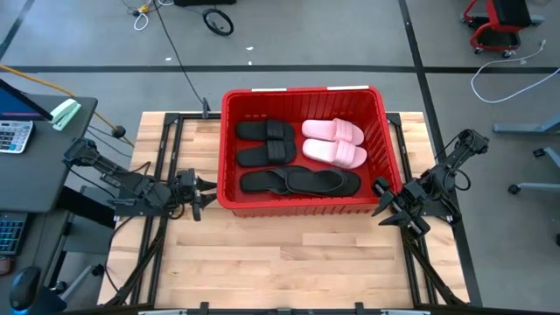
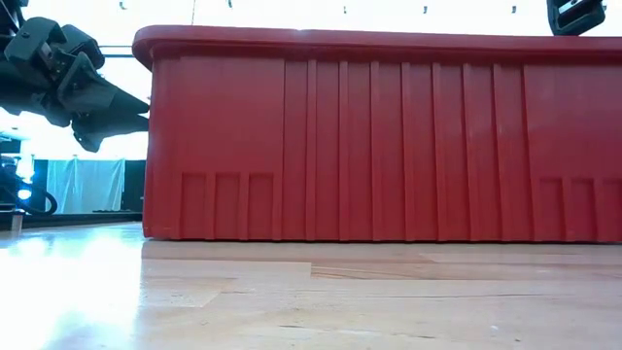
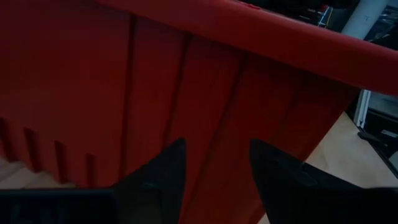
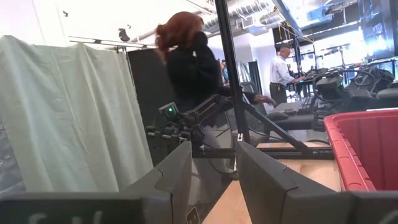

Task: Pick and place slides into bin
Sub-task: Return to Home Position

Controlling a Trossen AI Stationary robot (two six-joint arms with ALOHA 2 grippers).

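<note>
While six slides [image 1: 297, 156] are held in bin [image 1: 302, 91], left gripper [image 1: 203, 194] and right gripper [image 1: 383, 198] are seen spread, centre-left, centre-right.

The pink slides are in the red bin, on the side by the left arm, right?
No. The pink slides are in the red bin, but on the side by the right arm; the high view shows it.

six slides [image 1: 298, 155] flat, inside red bin [image 1: 305, 206]
</note>
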